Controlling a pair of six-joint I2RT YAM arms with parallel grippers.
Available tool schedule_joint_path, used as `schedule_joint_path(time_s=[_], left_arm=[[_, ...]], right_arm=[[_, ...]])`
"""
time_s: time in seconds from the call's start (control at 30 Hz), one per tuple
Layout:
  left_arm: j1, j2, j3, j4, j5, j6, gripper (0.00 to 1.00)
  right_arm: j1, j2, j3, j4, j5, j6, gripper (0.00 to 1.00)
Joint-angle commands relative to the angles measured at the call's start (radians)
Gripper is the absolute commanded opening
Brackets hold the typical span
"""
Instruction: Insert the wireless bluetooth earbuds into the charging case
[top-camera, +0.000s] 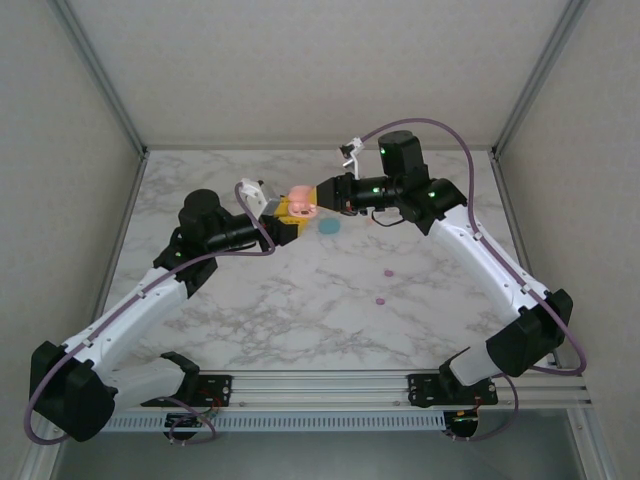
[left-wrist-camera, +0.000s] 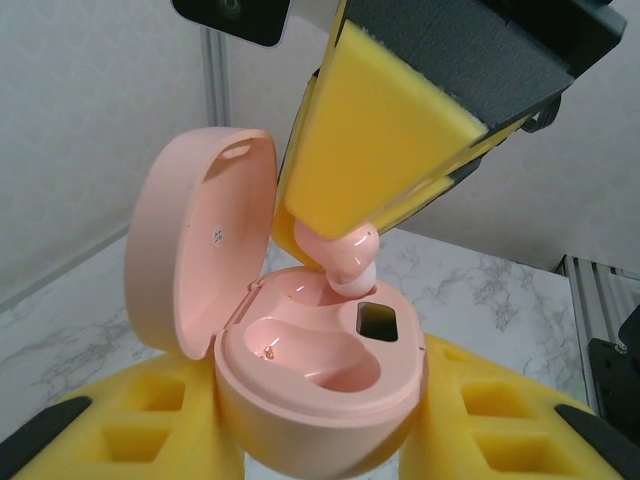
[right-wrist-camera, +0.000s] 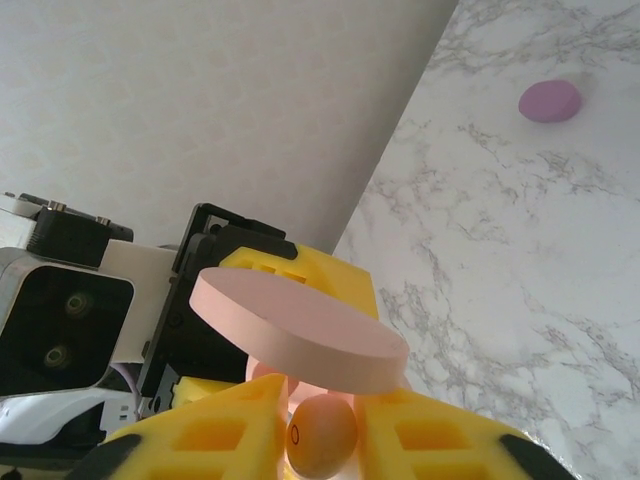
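The peach charging case (left-wrist-camera: 320, 385) stands open, its lid (left-wrist-camera: 195, 250) tipped back to the left, and my left gripper (left-wrist-camera: 320, 440) is shut on its base with a yellow foam finger on each side. Both sockets look empty. My right gripper (left-wrist-camera: 350, 225) comes down from above, shut on a peach earbud (left-wrist-camera: 347, 262) whose pale tip hangs just over the far socket. In the right wrist view the same earbud (right-wrist-camera: 322, 436) sits between the right gripper's (right-wrist-camera: 322, 445) yellow fingers, under the lid (right-wrist-camera: 300, 330). From above, both grippers meet at the case (top-camera: 302, 200).
A teal round piece (top-camera: 329, 226) lies on the marble just in front of the case. Two small magenta-pink nubs (top-camera: 388, 271) (top-camera: 379, 298) lie further forward on the right. A purple-pink rounded piece (right-wrist-camera: 549, 101) rests on the marble. Walls close in the back and sides.
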Motion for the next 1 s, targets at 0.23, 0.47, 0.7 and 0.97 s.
schedule_joint_path(time_s=[0.23, 0.47, 0.7, 0.97], left_arm=[[-0.015, 0.004, 0.042, 0.077, 0.02, -0.013, 0.19], [-0.015, -0.006, 0.042, 0.075, 0.017, -0.013, 0.19], [-0.015, -0.009, 0.041, 0.075, 0.014, -0.013, 0.19], [-0.015, -0.012, 0.039, 0.07, 0.004, -0.01, 0.18]], right_arm=[[0.021, 0.021, 0.033, -0.028, 0.02, -0.016, 0.19], [0.021, 0.031, 0.057, -0.092, 0.052, -0.054, 0.27], [0.021, 0.031, 0.087, -0.126, 0.068, -0.072, 0.29], [0.021, 0.025, 0.103, -0.141, 0.086, -0.073, 0.35]])
